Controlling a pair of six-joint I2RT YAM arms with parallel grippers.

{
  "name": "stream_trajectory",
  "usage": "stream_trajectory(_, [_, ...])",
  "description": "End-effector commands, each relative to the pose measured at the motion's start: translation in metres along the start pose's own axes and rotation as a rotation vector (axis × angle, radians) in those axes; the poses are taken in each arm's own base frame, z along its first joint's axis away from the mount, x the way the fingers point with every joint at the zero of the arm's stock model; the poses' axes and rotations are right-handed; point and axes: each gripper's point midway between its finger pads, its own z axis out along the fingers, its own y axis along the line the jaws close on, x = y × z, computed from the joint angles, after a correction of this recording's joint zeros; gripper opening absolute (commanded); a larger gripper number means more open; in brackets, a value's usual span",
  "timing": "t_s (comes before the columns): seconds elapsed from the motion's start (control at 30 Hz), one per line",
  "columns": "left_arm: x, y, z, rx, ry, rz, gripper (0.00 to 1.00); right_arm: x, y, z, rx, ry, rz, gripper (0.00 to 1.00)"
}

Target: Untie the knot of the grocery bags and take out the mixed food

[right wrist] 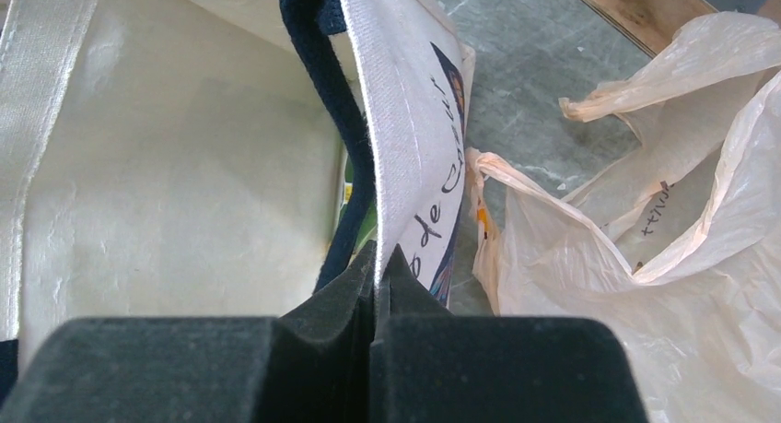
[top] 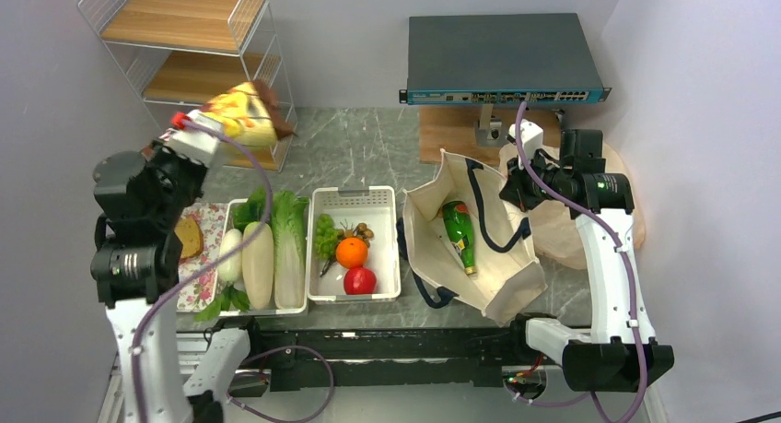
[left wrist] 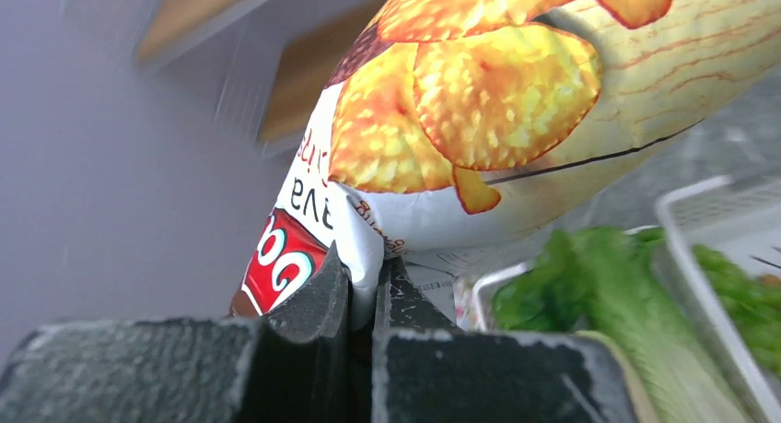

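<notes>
Left wrist view: the left gripper (left wrist: 368,268) is closed hard on one crimped corner of the snack packet (left wrist: 479,100). Only that corner sits between the jaws, and the puffed body stands free beyond them.
Right wrist view: the right gripper (right wrist: 378,257) is pinched tight on the top rim of the canvas tote (right wrist: 184,183), with the navy strap (right wrist: 332,119) just beside the jaws. The grip props the mouth open.
Near trays: white radishes (top: 258,262) and cabbage (top: 288,234) lie in the left tray (top: 276,310). Grapes (top: 324,234), nuts (top: 362,229), orange (top: 351,252) and apple (top: 359,280) lie in the right tray (top: 355,199). The bread slice (top: 189,237) rests on the floral tray (top: 210,222).
Tote contents: the green bottle (top: 458,231) lies inside, not yet taken out.
Plastic bag: the plastic bag (top: 553,243) is slumped behind the tote by the right arm. Its mouth is loose and no knot is visible, so it is probably already emptied.
Packet position: it is held high over the far left of the table, just in front of the wire shelf (top: 184,36).
Risk, slip: a corner pinch on slick film may let go during a quick swing.
Risk, snag: the packet is close to the shelf wires, so a wide arc could catch them.
Risk, crush: lowering it onto the cabbage or bread would leave it resting unevenly.
Risk, tote: if the rim is let go, the wall would likely fold over the bottle.
</notes>
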Motion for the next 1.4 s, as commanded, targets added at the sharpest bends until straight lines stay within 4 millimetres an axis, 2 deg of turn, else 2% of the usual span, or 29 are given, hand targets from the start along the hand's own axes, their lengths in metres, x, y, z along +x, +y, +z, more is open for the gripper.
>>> stream_trajectory(0.0, [0.07,0.051,0.016,-0.216,0.262,-0.23,0.0,-0.033,-0.004,-0.002,-0.004,-0.125,-0.08,0.0])
stream_trajectory(0.13, [0.116,0.09,0.019,-0.394,0.422,-0.314,0.0,-0.033,-0.007,-0.001,0.001,-0.117,-0.09,0.0])
stream_trajectory(0.27, [0.131,0.12,0.03,-0.528,0.456,-0.32,0.0,-0.032,-0.007,-0.002,0.011,-0.112,-0.094,0.0])
stream_trajectory(0.53, [0.112,0.165,0.071,-0.628,0.384,-0.299,0.0,-0.029,-0.01,-0.002,0.023,-0.098,-0.083,0.0])
stream_trajectory(0.7, [0.086,0.172,0.102,-0.618,0.315,-0.223,0.0,-0.031,-0.013,-0.001,0.031,-0.096,-0.072,0.0])
stream_trajectory(0.83, [0.076,0.174,0.139,-0.6,0.282,-0.205,0.0,-0.031,-0.013,0.003,0.02,-0.093,-0.054,0.0])
stream_trajectory(0.93, [0.066,0.183,0.156,-0.613,0.245,-0.227,0.0,-0.033,-0.016,0.003,0.027,-0.092,-0.047,0.0])
stream_trajectory(1.03, [0.056,0.187,0.157,-0.608,0.231,-0.244,0.0,-0.033,-0.017,-0.001,0.044,-0.089,-0.051,0.0])
stream_trajectory(1.13, [0.05,0.187,0.141,-0.612,0.199,-0.202,0.0,-0.03,-0.015,-0.004,0.057,-0.086,-0.058,0.0])
stream_trajectory(1.2, [0.06,0.18,0.128,-0.595,0.202,-0.2,0.0,-0.025,-0.015,-0.002,0.059,-0.082,-0.051,0.0])
stream_trajectory(1.3, [0.089,0.167,0.121,-0.549,0.235,-0.265,0.0,-0.023,-0.014,0.001,0.053,-0.089,-0.037,0.0])
stream_trajectory(1.37, [0.096,0.161,0.116,-0.53,0.237,-0.286,0.0,-0.024,-0.014,0.003,0.046,-0.092,-0.033,0.0])
